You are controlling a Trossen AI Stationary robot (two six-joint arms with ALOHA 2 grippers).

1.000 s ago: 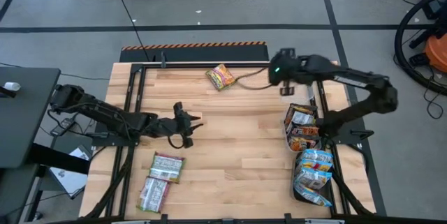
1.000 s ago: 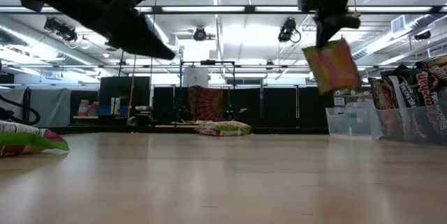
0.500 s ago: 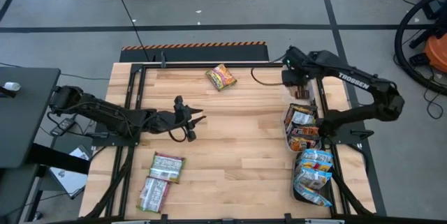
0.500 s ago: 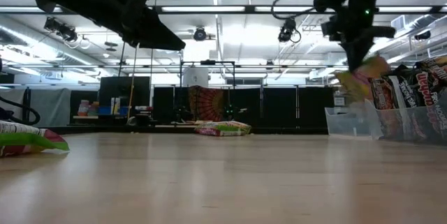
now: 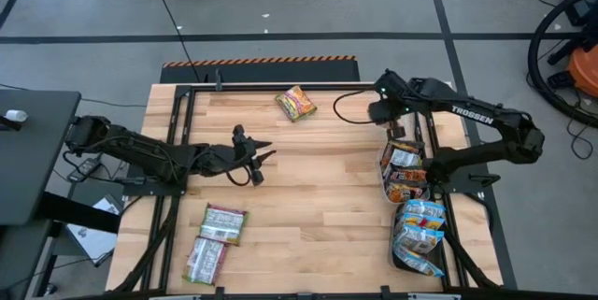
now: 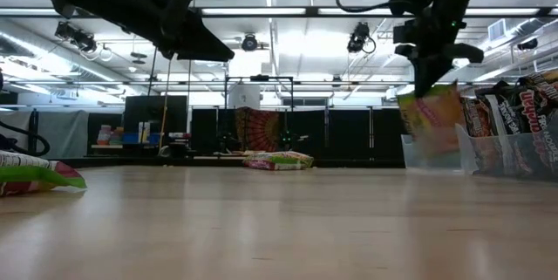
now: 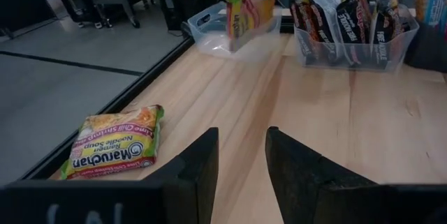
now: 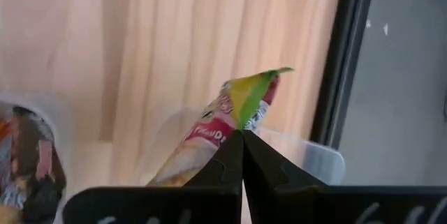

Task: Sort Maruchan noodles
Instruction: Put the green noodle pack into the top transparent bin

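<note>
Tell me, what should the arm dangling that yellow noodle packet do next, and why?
Probably lower it a little, then let go. The right hand pinches the yellow packet by its top edge, hanging right over an empty clear tray beside the tray of dark packets.

Grey floor point(image 5: 308, 1) with dark lines; ceiling strip lights point(image 6: 261, 11); black side table point(image 5: 28, 150).

Bright, even overhead light from ceiling strip lamps point(image 6: 288, 11), seen glaring white in low view. Shadows on table point(image 5: 318, 188) soft, faint. Low view: near tabletop blurred, far room sharp. Right wrist view: wood and tray soft, out of focus, washed warm. Left wrist view: own fingers point(image 7: 199, 175) dark, slightly blurred
</note>
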